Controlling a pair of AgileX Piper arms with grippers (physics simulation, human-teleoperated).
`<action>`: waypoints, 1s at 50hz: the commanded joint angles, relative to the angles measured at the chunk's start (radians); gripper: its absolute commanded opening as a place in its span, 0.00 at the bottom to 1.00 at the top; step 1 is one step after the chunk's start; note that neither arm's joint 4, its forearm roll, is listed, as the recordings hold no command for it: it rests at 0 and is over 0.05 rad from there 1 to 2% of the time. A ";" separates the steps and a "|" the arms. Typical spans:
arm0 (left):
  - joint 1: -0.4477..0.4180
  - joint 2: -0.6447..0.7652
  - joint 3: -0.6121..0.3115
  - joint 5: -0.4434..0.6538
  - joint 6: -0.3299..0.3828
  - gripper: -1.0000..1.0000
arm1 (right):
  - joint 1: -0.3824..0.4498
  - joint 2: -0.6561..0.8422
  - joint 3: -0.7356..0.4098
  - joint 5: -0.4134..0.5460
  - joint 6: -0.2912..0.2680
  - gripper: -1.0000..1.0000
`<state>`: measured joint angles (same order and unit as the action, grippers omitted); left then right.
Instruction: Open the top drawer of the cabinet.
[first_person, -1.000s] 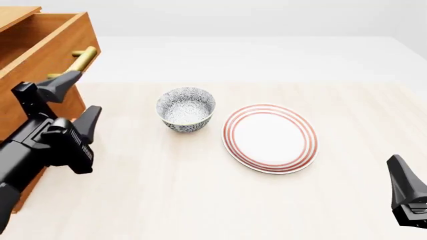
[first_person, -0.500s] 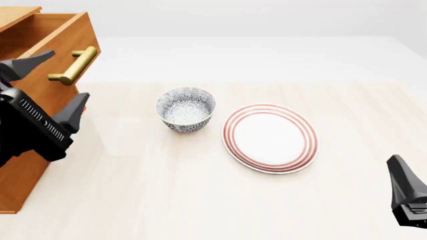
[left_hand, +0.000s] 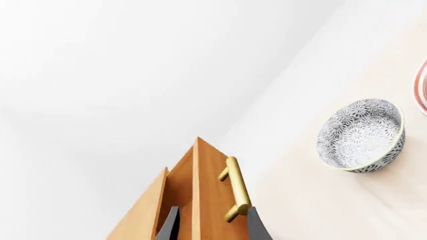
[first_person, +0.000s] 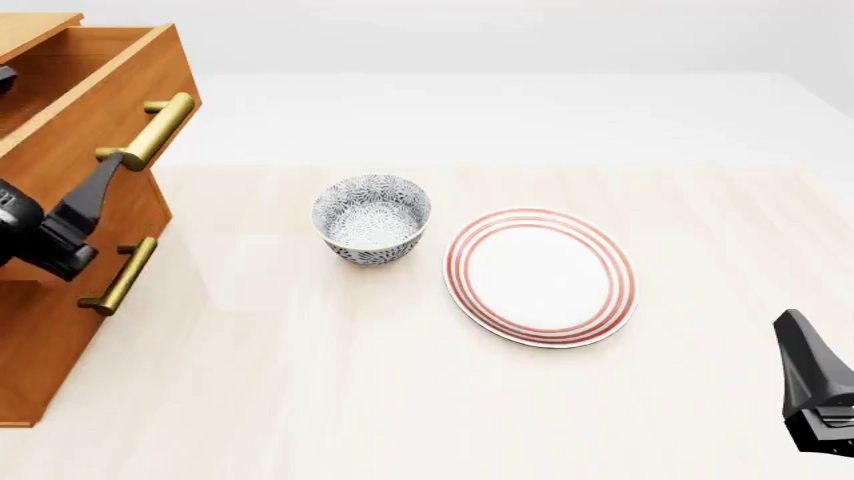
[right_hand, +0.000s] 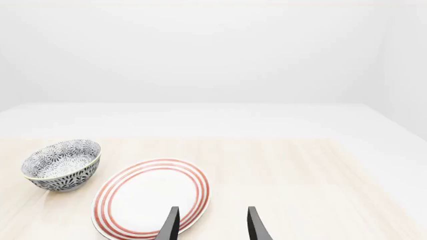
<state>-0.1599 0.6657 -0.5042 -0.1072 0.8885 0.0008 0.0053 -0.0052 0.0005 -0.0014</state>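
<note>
Left gripper (first_person: 54, 150): jaws spread wide, holding nothing. In the left wrist view one dark fingertip (left_hand: 255, 227) sits on the handle side of the drawer's front panel and the other on the inner side, so the fingers straddle the panel without visibly touching it. In the front view only one fingertip and part of the gripper body show at the frame edge.

Top drawer (first_person: 94, 110): stands pulled out from the cabinet (first_person: 54, 340), its front panel well proud of the drawer below and its interior exposed from above. Its brass handle (first_person: 147, 130) is free, just beside the visible fingertip, on the side away from the cabinet body.

Judgement: the opening looks largely done. If more travel is wanted, close on the bar near its middle and pull straight along the drawer's slide line. An off-axis pull would likely rack the box in its runners. Otherwise back the fingers out along the panel without clipping the bar.

Patterned bowl (first_person: 372, 217): near the cabinet, on the table. The red-ringed plate (first_person: 539, 275) lies just beyond the bowl, farther from the cabinet.

Right gripper (right_hand: 210, 225): well apart from the cabinet, fingers parted over bare table by the plate, holding nothing.
</note>
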 joint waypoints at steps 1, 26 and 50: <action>0.007 -0.003 -0.090 0.110 -0.159 1.00 | 0.000 0.000 0.000 0.000 0.000 1.00; 0.120 0.089 -0.286 0.329 -0.382 1.00 | 0.000 0.000 0.000 0.000 0.000 1.00; 0.162 0.225 -0.481 0.530 -0.577 1.00 | 0.000 0.000 0.000 0.000 0.000 1.00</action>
<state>-0.0070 0.8367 -0.9085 0.3474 0.3764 0.0007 0.0053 -0.0052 0.0005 -0.0014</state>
